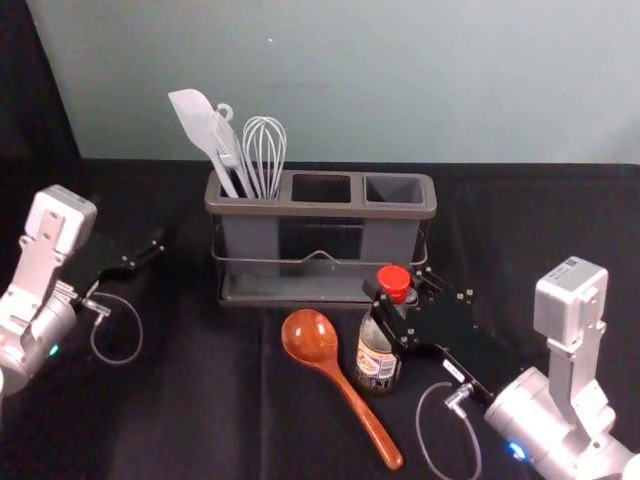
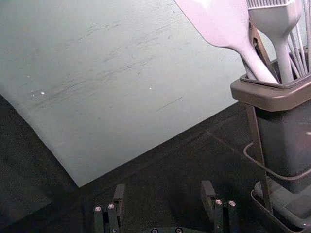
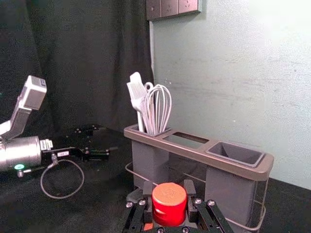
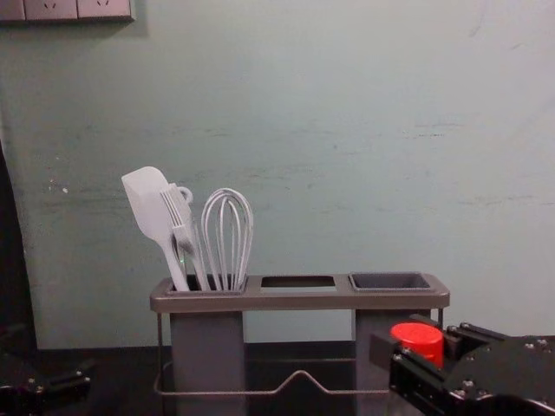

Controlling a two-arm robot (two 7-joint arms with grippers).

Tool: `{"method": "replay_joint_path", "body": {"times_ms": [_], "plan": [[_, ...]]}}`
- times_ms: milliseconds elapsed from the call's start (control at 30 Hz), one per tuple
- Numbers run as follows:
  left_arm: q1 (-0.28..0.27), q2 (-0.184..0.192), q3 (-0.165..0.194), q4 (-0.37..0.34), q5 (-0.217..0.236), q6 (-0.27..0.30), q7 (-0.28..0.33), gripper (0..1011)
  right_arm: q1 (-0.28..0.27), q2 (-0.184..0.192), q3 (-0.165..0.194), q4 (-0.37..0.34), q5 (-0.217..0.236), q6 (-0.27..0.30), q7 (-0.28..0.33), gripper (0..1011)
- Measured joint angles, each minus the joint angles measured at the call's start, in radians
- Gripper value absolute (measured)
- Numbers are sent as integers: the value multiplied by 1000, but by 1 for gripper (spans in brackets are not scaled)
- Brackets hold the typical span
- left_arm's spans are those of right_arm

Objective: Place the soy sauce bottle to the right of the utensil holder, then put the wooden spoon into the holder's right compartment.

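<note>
Status: 0 of 2 steps done. Your R gripper [image 3: 168, 186] is closed on the red-capped clear soy sauce bottle [image 1: 376, 364] at its top; can't tell if the base is off the cloth. Bottle's on the near side of the grey plastic utensil holder w/ brown rim [image 1: 330, 209], so you've got to get it to the holder's R & release. Then the glossy brown wooden spoon [image 1: 311, 338], lying L of the bottle, goes in the R compartment [image 1: 388, 243]. L gripper [image 2: 163, 189]: open, idle, L of holder.
</note>
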Motion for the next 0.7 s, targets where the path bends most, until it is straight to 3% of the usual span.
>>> {"method": "replay_joint_path", "body": {"times_ms": [333, 700], "plan": [[0, 0, 0, 0, 0, 0, 0, 1000, -51, 4, 46, -62, -2, -13, 9, 381], [0, 0, 0, 0, 0, 0, 0, 1000, -112, 44, 159, -99, 14, -28, 16, 381]]}}
